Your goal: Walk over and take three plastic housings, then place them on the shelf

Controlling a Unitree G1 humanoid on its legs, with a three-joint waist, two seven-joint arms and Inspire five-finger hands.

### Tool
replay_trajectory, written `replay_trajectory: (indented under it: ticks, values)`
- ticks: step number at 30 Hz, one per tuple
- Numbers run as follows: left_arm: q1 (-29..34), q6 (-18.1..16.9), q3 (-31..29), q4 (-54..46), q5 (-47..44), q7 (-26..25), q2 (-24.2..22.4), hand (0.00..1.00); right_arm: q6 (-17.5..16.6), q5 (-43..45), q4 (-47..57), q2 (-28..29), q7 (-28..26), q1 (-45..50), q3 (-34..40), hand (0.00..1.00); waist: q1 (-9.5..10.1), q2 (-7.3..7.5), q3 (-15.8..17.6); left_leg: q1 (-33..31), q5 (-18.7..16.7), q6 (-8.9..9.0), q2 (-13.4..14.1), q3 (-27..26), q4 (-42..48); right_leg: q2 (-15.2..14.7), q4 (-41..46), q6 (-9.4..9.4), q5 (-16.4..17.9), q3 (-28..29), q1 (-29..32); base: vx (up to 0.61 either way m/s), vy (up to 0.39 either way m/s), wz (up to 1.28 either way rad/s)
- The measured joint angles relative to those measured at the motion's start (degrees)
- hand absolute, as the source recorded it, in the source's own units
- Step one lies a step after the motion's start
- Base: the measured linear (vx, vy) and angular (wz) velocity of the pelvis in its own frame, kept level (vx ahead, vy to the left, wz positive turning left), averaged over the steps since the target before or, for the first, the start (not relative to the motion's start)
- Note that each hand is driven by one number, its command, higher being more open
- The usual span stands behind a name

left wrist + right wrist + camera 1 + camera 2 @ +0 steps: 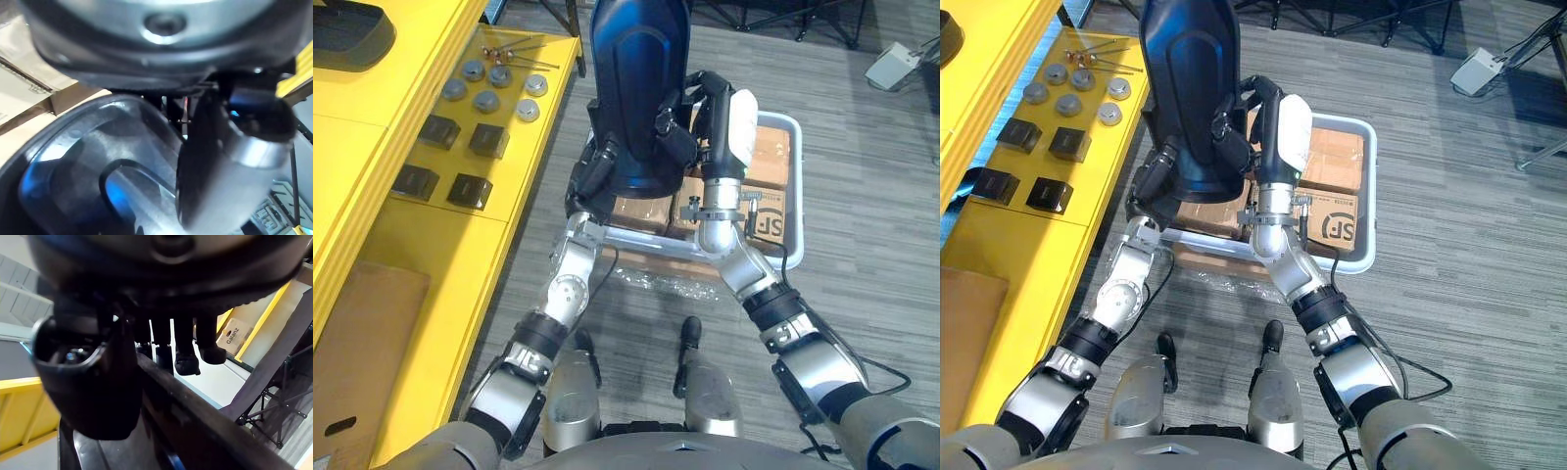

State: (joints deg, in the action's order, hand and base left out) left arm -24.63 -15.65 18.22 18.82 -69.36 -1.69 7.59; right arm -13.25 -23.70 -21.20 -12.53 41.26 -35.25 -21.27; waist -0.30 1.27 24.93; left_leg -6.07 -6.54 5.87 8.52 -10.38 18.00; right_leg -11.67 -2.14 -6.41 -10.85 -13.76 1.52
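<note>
Above the white plastic bin of brown cardboard boxes, a large glossy dark-blue plastic housing stands upright between both hands. The right hand clamps its right edge, fingers hooked over the rim and thumb pressed to the other face. The left hand sits against the housing's lower left edge; I cannot tell whether it grips. To the left, the yellow shelf carries small black blocks and grey round discs.
</note>
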Motion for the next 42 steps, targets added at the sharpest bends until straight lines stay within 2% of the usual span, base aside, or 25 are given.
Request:
replay_trajectory:
  ticks: [1, 2, 4, 8, 11, 14, 18, 23, 29, 33, 37, 39, 42]
  values:
    - [1.0, 0.0, 0.4, -0.5, 0.0, 0.0, -0.1, 0.00, -0.1, 0.3, 0.9, 0.0, -0.1, 1.3, 0.0, 0.00, 0.04, 0.21, -0.1, 0.6, 0.0, 0.05, 0.0, -0.1, -0.4, 0.0, -0.2, -0.01, 0.0, 0.0, -0.4, 0.04, -0.009, 0.00]
    - [2.4, 0.0, 1.0, -1.2, 0.0, 0.1, -0.1, 0.00, -0.3, 1.2, 2.0, 0.1, -0.6, 3.2, 0.0, 1.00, 0.01, 0.34, -0.4, 1.2, 0.0, 0.08, 0.0, -0.1, -0.6, 0.1, -0.6, -0.01, 0.0, -0.2, -1.3, 0.06, -0.012, 0.00]
    - [4.9, 0.0, 1.6, -2.7, 0.6, 0.2, -0.1, 0.00, -1.1, 2.0, 3.8, 0.2, -1.3, 6.2, 0.0, 1.00, 0.03, 0.64, -0.7, 2.7, 0.1, 0.20, 0.0, -0.1, -1.5, 0.2, -1.1, 0.02, 0.1, -0.3, -2.6, 0.06, -0.017, 0.00]
    - [9.9, 0.3, 1.2, -6.7, 5.0, -0.3, -0.4, 0.00, -2.3, 2.2, 7.5, 0.1, -3.8, 11.9, -0.3, 1.00, 0.08, 0.87, -3.8, 3.4, 0.2, 0.51, 0.0, -0.1, -2.7, 0.4, -2.1, 0.18, 0.2, -1.2, -3.4, 0.05, -0.013, 0.03]
    - [15.5, 1.1, 0.3, -12.2, 9.0, -3.1, -0.9, 0.00, -2.3, 2.7, 9.8, 0.0, -6.0, 16.0, -2.0, 1.00, 0.25, 0.77, -7.0, 6.2, 0.4, 0.89, 0.0, 0.0, -4.8, 0.6, -2.1, 0.47, 1.1, -2.1, -5.4, 0.07, -0.021, 0.04]
    - [17.7, 1.1, -1.5, -15.4, 12.3, -5.4, -2.7, 0.00, -2.0, 4.2, 11.0, 0.1, -7.5, 17.1, -2.9, 1.00, 0.34, 0.65, -8.9, 7.2, 0.5, 1.04, 0.1, 0.0, -5.5, 0.7, -2.1, 0.66, 1.5, -2.6, -6.2, 0.01, -0.006, 0.01]
    - [19.7, 0.8, -5.1, -17.4, 23.3, -13.1, -5.5, 0.00, 1.9, 6.3, 13.0, 0.5, -8.6, 19.4, -2.9, 1.00, 1.49, 0.16, -10.9, 8.6, 0.8, 1.33, 0.2, -0.1, -6.5, 0.9, -2.1, 1.00, 1.8, -2.7, -7.0, 0.00, 0.000, 0.00]
    - [23.3, 0.8, -8.4, -18.4, 36.9, -22.1, -6.6, 0.00, 6.5, 9.0, 16.6, 0.9, -9.3, 22.8, -0.3, 1.00, 1.63, 0.10, -12.0, 9.0, 0.8, 1.38, 0.2, 0.0, -6.5, 0.9, -2.2, 1.00, 1.8, -3.0, -7.5, 0.00, 0.000, 0.00]
    - [28.0, 0.7, -16.5, -18.4, 51.2, -36.7, -7.6, 0.00, 6.8, 14.5, 27.5, 0.3, -8.6, 31.3, 10.7, 1.00, 1.52, 0.84, -13.9, 9.6, 0.7, 1.60, 0.3, -0.5, -7.1, 1.0, -2.2, 0.82, 2.1, -2.6, -7.5, 0.01, 0.001, -0.04]
    - [30.6, 0.3, -21.4, -21.9, 54.6, -42.3, -7.8, 0.00, 6.2, 18.7, 28.9, 0.1, -9.2, 38.0, 14.6, 1.00, 1.37, 1.31, -15.4, 9.7, 0.3, 1.92, 0.6, -1.6, -7.1, 1.3, -2.2, 0.78, 2.2, -1.4, -6.8, 0.03, 0.006, -0.13]
    - [33.8, -1.8, -23.3, -25.8, 54.5, -42.8, -8.6, 0.00, 5.3, 22.7, 28.9, 1.4, -12.8, 43.9, 17.5, 1.00, 0.38, 1.08, -16.0, 9.7, 0.0, 2.01, 0.8, -1.9, -7.2, 1.5, -2.2, 0.80, 2.3, -1.1, -6.6, 0.01, 0.003, -0.06]
    - [36.3, -3.7, -23.9, -27.9, 53.4, -40.6, -9.7, 0.00, 4.8, 27.2, 28.9, 3.0, -16.4, 47.1, 18.8, 1.00, 0.03, 0.72, -16.2, 10.0, -0.2, 2.09, 1.1, -2.4, -7.2, 1.8, -2.3, 0.81, 2.4, -0.7, -6.5, 0.01, -0.002, -0.11]
    - [38.8, -4.7, -23.4, -29.6, 49.9, -36.5, -10.1, 0.00, 4.8, 32.1, 28.8, 4.5, -19.5, 50.1, 19.5, 1.00, -0.08, -0.03, -16.6, 10.5, -0.3, 2.11, 1.1, -2.7, -7.7, 1.8, -2.3, 1.03, 2.7, -0.3, -6.5, 0.01, 0.002, -0.10]
